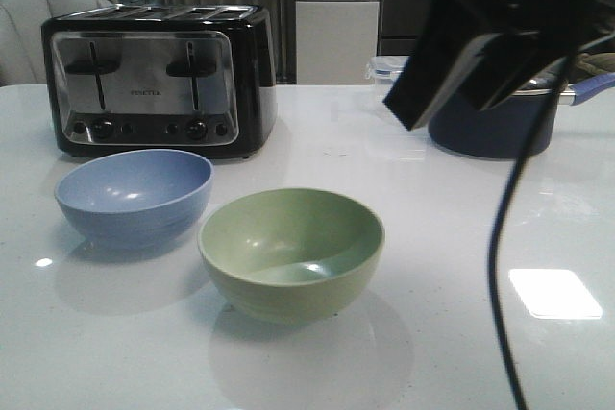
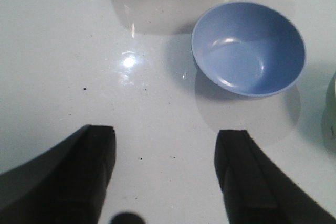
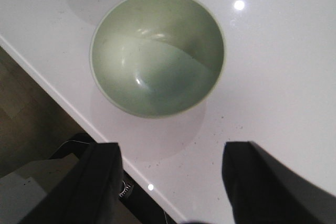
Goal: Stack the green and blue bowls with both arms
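The blue bowl (image 1: pixel 135 196) stands empty on the white table, left of centre. The green bowl (image 1: pixel 291 252) stands empty to its right and nearer the front edge; the two are apart. In the left wrist view my left gripper (image 2: pixel 165 153) is open and empty above bare table, with the blue bowl (image 2: pixel 248 48) ahead of it and off to one side. In the right wrist view my right gripper (image 3: pixel 170 169) is open and empty over the table's front edge, with the green bowl (image 3: pixel 157 53) just ahead. The right arm (image 1: pixel 490 26) hangs high at the upper right.
A black and chrome toaster (image 1: pixel 154 79) stands behind the blue bowl. A dark navy saucepan (image 1: pixel 495 122) sits at the back right, partly hidden by the arm. A black cable (image 1: pixel 504 266) hangs down at the right. The table's front edge (image 3: pixel 68 106) runs close by the green bowl.
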